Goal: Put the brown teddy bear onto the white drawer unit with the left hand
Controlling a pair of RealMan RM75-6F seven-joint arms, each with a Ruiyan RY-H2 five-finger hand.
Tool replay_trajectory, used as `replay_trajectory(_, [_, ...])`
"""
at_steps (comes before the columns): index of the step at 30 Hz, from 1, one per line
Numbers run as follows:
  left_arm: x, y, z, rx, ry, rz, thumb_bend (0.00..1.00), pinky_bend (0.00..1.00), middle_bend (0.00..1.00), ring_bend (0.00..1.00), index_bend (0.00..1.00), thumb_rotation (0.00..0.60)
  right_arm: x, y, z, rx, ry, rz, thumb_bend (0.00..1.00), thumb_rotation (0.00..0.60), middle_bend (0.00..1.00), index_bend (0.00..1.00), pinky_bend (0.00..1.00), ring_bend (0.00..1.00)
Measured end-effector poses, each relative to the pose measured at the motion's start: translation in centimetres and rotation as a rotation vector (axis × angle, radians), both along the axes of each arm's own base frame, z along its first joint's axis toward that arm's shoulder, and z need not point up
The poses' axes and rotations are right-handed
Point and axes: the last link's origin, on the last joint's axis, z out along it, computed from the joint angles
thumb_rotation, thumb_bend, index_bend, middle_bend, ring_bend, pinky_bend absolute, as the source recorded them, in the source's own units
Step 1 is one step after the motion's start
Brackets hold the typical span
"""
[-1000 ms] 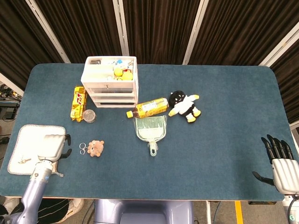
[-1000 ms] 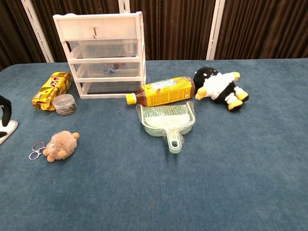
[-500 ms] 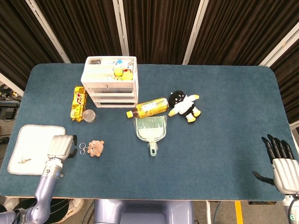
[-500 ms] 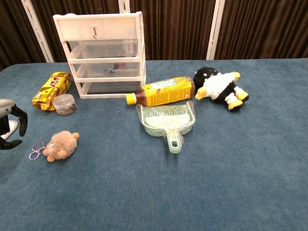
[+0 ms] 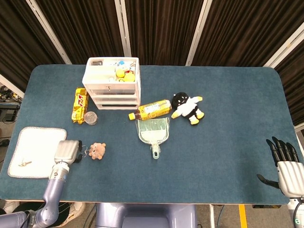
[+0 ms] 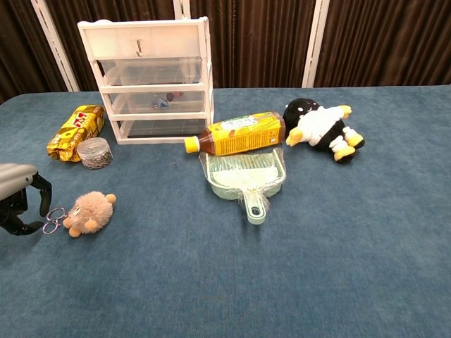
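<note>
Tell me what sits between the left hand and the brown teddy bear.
Only the metal key ring attached to the small brown teddy bear, lying by the left hand; clearest in the chest view.

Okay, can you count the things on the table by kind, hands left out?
Soft toys: 2, brown teddy bear, black and white plush
Drawer units: 1
Bottles: 1
Dustpans: 1
Snack packs: 1
Small jars: 1
Cloths: 1
Total: 8
</note>
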Motion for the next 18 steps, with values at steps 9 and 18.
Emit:
replay_trajectory(9, [0.02,0.17,-0.35,0.006,0.001,0.003,0.36,0.74,1.0,0.89,0.49,0.6,0.02,0.01,0.01,0.0,-0.003,0.0,0.0,0.6,0.0,0.0,0.0,0.0])
replay_trajectory(18, [0.02,0.65,-0.54,0.017,-0.009,0.014,0.36,0.74,1.0,0.89,0.49,0.6,0.04,0.08,0.02,-0.001,-0.003,-0.001,0.0,0.6,0.0,0.0,0.0,0.0])
